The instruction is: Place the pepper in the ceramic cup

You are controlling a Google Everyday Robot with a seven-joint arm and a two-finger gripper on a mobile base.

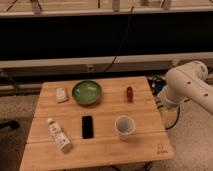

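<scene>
The pepper (129,93) is small, dark red and glossy, and lies on the wooden table (150,135) at the back right. The ceramic cup (124,126) is pale, stands upright at the front right of centre, and looks empty. The pepper is about a hand's width behind the cup. My white arm (187,85) hangs just off the table's right edge, level with the pepper. My gripper is in view, open and pointing down below the arm's rounded links.
A green bowl (87,92) stands at the back centre. A black slab (87,127) lies left of the cup. A white tube (58,134) lies at the front left, and a small white packet (61,94) left of the bowl. A dark counter runs behind.
</scene>
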